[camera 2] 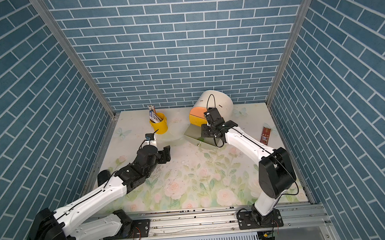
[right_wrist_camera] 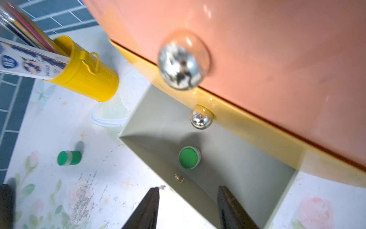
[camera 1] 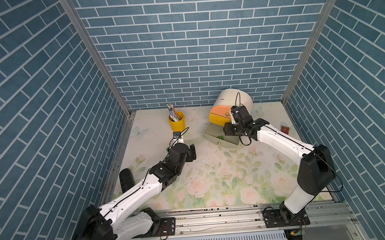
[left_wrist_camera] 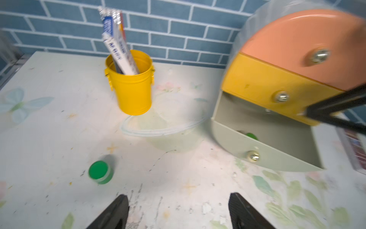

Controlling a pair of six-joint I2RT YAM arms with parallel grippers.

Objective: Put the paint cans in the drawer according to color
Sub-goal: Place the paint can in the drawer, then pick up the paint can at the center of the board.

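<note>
R gripper [right_wrist_camera: 189, 188] nearest: jaws apart, empty, at drawer chest [right_wrist_camera: 257, 59], just above front of its pulled-out grey tray [right_wrist_camera: 247, 168]. L gripper [left_wrist_camera: 179, 195]: jaws wide, empty, well off chest. One green can [right_wrist_camera: 189, 157] sits in tray. 2nd green can [left_wrist_camera: 101, 172], prob. on its side, lies well off chest. Risk: it rolls when pinched, or R arm blocks tray.

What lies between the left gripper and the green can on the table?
Only bare, scuffed tabletop, seen in the left wrist view, between the left gripper and the green can.
</note>
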